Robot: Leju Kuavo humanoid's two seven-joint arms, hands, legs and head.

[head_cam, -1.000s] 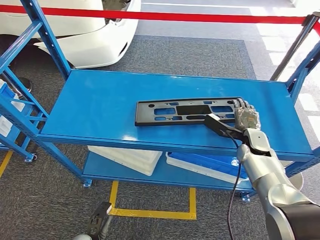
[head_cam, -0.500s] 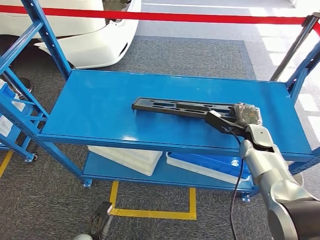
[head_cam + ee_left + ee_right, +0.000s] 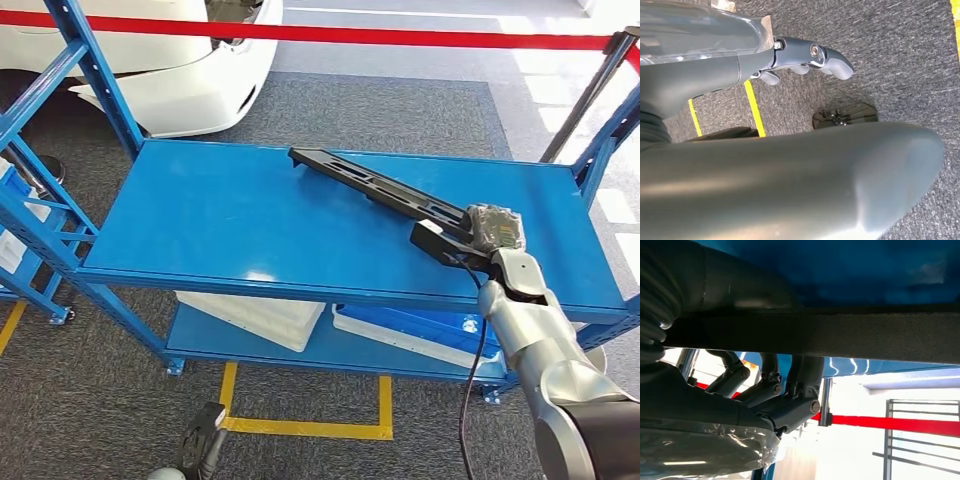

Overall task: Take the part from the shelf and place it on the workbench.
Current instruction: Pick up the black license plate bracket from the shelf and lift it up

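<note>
A long black plastic part (image 3: 377, 184) with cut-outs is lifted off the blue shelf top (image 3: 211, 215), its far end raised toward the back left. My right hand (image 3: 492, 229) grips its near end at the shelf's right side. In the right wrist view the part (image 3: 828, 335) runs as a dark bar across the picture, with the hand's fingers (image 3: 791, 395) curled under it. My left hand (image 3: 806, 57) hangs beside my body over the grey carpet, holding nothing, its fingers loosely curled.
The blue shelf rack has uprights at the left (image 3: 83, 70) and right (image 3: 604, 130). White and blue trays (image 3: 256, 315) lie on the lower level. A red barrier tape (image 3: 423, 36) and a white car (image 3: 181, 70) stand behind. Yellow floor lines (image 3: 302, 425) mark the carpet.
The part went from lying flat on the shelf to tilted up on edge and swung, its free end now higher and toward the back. My right hand kept its hold.
</note>
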